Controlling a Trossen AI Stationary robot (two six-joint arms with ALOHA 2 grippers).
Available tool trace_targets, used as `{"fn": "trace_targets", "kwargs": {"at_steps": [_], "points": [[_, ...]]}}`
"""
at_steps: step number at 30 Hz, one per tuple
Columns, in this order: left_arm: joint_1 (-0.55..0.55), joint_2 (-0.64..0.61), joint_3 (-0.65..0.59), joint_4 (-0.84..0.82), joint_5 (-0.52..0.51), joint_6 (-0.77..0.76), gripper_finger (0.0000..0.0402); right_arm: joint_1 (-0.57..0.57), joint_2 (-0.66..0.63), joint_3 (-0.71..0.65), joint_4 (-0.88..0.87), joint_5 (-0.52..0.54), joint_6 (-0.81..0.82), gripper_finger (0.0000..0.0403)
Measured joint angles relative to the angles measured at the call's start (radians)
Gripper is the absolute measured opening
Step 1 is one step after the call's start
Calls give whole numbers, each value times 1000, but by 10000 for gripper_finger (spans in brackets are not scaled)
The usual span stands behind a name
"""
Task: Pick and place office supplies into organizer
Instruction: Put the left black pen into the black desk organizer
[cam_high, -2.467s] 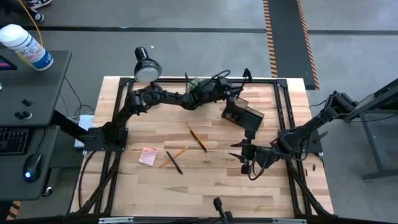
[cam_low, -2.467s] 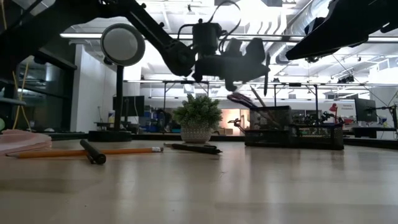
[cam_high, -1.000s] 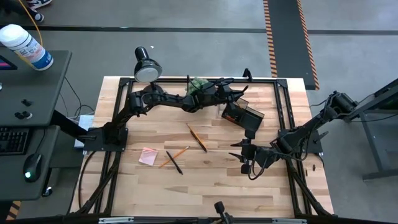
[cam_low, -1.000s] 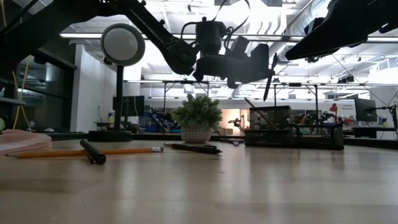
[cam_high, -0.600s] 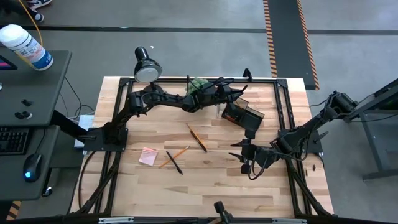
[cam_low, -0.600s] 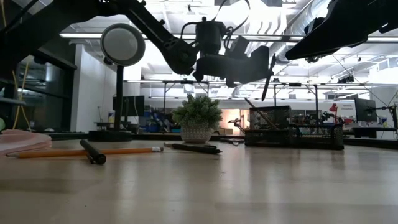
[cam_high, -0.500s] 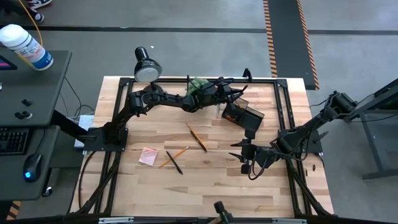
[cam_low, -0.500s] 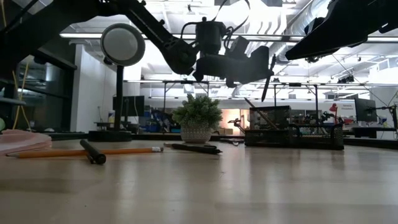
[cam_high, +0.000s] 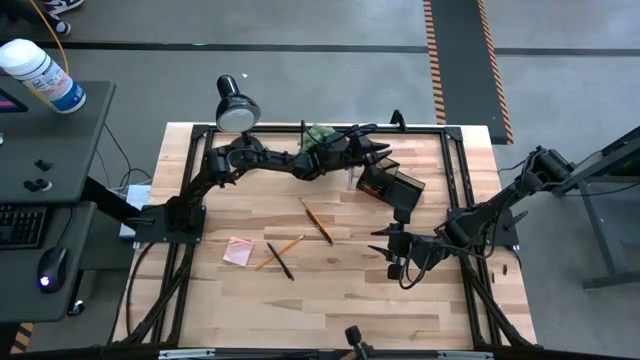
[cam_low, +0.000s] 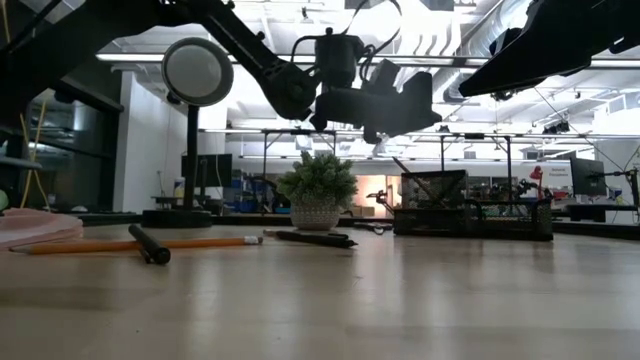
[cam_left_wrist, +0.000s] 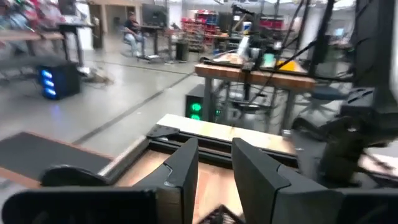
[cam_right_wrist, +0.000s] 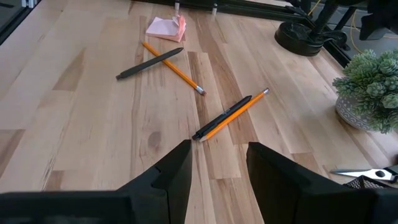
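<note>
One camera looked straight down over the pale wooden table; another sat low at its surface, both showing the small green potted plant.

organizer right of plant

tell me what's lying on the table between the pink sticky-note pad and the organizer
In the high view, two pairs lie between the pink sticky-note pad and the organizer: a black pen over an orange pencil, then another orange pencil beside a black pen.
</note>
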Motion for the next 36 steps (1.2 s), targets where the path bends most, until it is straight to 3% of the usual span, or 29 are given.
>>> {"fn": "trace_targets", "kwargs": {"at_steps": [5, 7, 17, 26, 30, 36], "points": [[-5, -74, 0, -138, 194, -60, 85, 0, 0, 0, 0, -1, 1, 145], [-16, -113, 1, -233, 227, -40, 85, 0, 0, 0, 0, -3, 2, 145], [-66, -338, 1, -1030, 197, 234, 84, 1, 0, 0, -10, -4, 26, 145], [-130, -434, 0, -1692, 149, 283, 37, 1, 0, 0, -12, 6, 26, 145], [-190, -434, -2, -1799, 132, 238, 14, 1, 0, 0, -12, 6, 26, 145], [-295, -436, -79, -1791, 132, 214, 3, 1, 0, 0, -12, 7, 26, 145]]}}
